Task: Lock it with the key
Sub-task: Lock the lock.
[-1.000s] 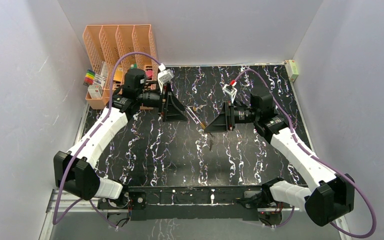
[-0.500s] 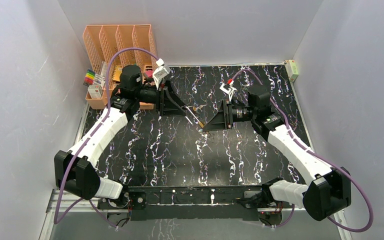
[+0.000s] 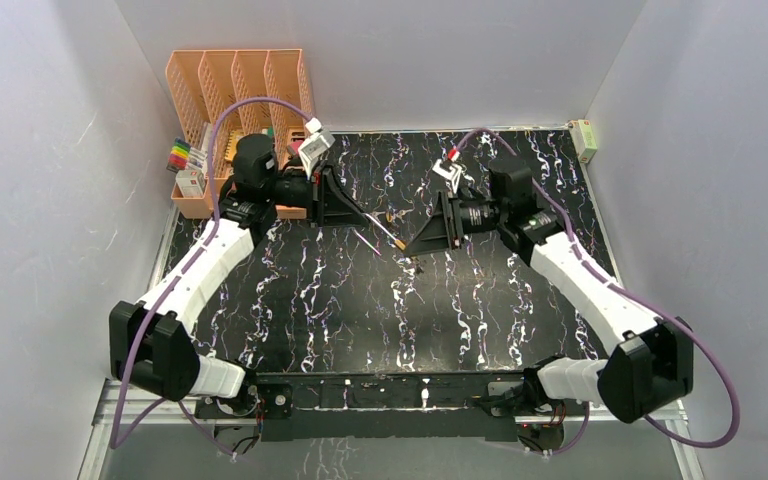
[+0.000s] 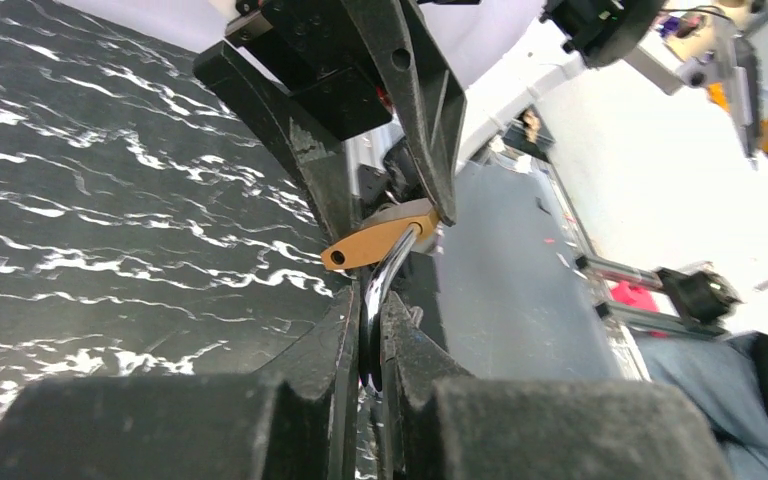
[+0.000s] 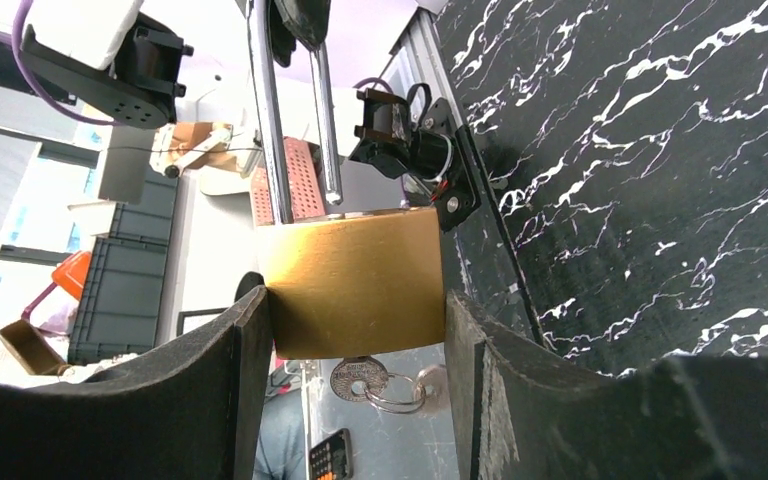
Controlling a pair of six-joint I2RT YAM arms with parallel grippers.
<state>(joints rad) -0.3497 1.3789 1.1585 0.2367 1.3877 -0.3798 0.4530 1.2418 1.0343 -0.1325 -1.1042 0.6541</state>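
I log the padlock point(image 5: 355, 285), key point(image 5: 358, 380) in its underside, held above the middle of the table point(image 3: 310, 300), its brass body clamped by the right gripper point(image 5: 355, 322), while the left gripper point(image 4: 371, 340) is pinched onto the shackle point(image 4: 384, 282).

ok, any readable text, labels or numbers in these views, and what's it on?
No text is legible in any view.
On the key: a stamped marking on the head, too blurred to read.
On the padlock: no text shows on the brass face.
On the marker pack by the orange organizer: too small to read.
On the small box at the far right corner: too small to read.
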